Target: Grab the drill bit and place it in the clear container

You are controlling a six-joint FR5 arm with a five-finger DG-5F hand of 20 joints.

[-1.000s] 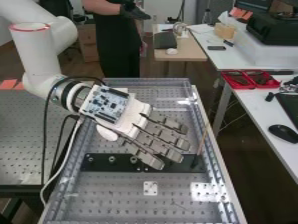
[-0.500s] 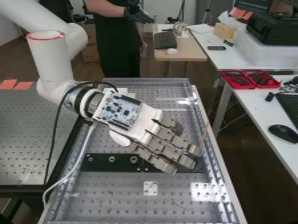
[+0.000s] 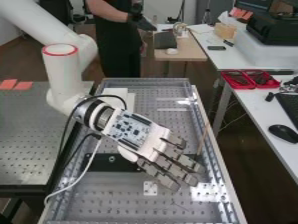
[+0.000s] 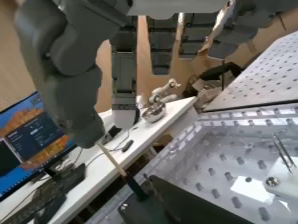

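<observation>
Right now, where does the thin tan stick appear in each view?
High view: the tan stick slants upward just right of the hand.
Wrist view: the tan stick runs from beside one tip of the hand to a dark lower part next to the black bar.
Shared landmark: the black bar.

No print can be read on anything.

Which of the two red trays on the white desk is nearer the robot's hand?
The high view's left red tray, by the desk edge; the other tray sits farther in.
</observation>
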